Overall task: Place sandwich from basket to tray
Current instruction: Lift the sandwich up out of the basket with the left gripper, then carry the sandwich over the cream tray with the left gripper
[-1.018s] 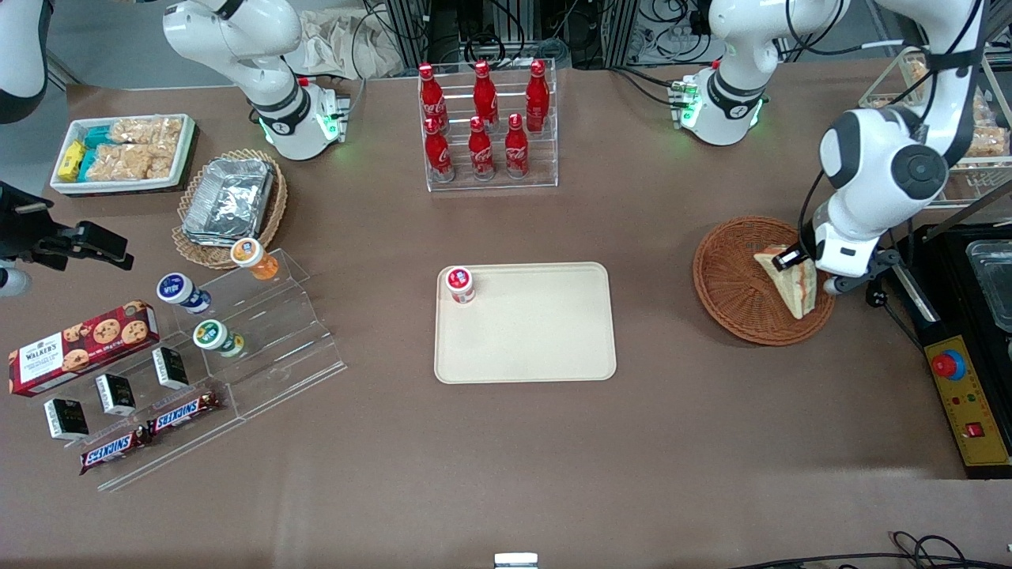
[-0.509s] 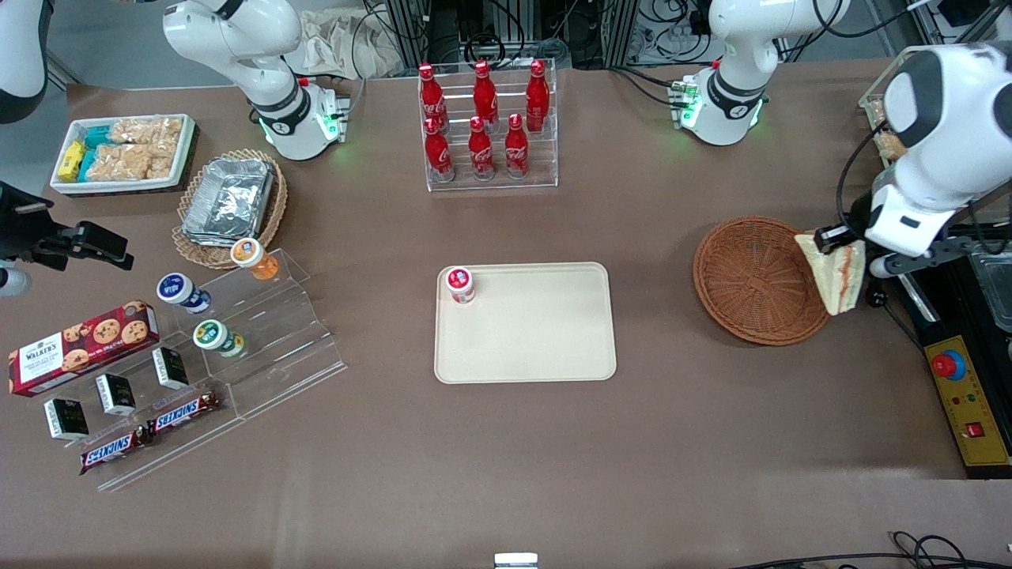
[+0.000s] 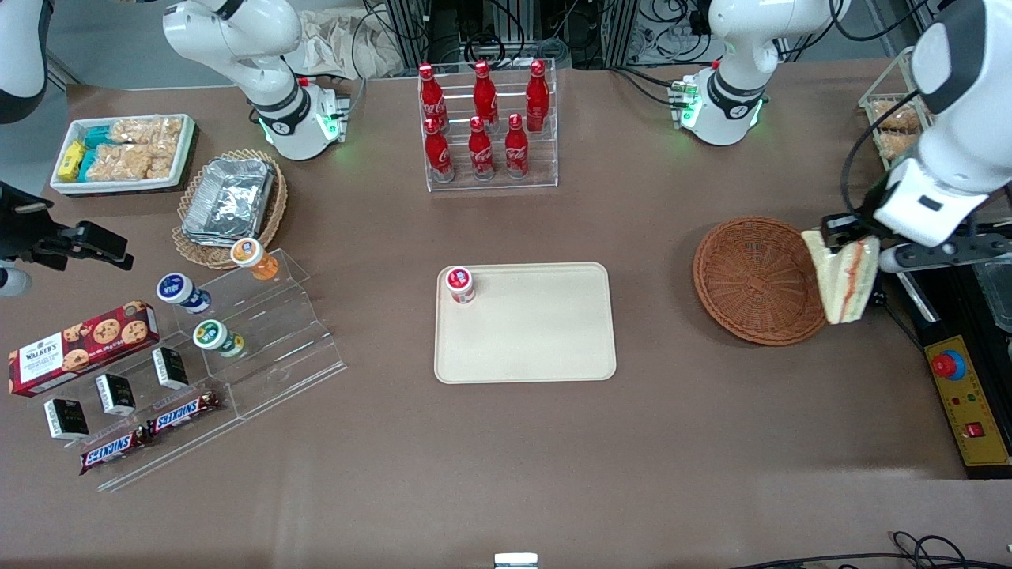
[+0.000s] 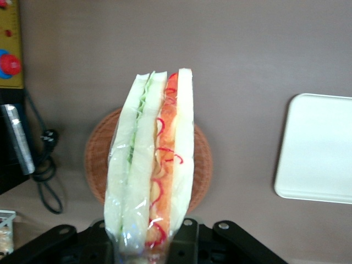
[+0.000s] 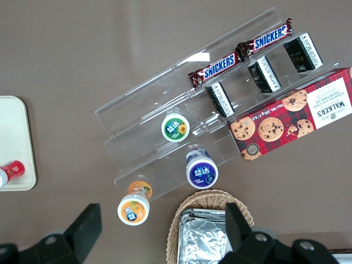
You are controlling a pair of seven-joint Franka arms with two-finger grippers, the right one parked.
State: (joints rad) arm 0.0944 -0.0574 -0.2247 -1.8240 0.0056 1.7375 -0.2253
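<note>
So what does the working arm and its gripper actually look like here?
The working arm has glossy white rounded shells with dark grey joint bands and a black cable looping alongside it. Its base glows with green lights. The gripper, above the basket's rim, has a white body ending in small black fingers.

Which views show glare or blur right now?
Left wrist view: plastic wrap on the sandwich glints, held in the tool above the basket; the tray looks washed out. Front view: evenly lit, sharp. Right wrist view: highlight on the acrylic stand.
</note>
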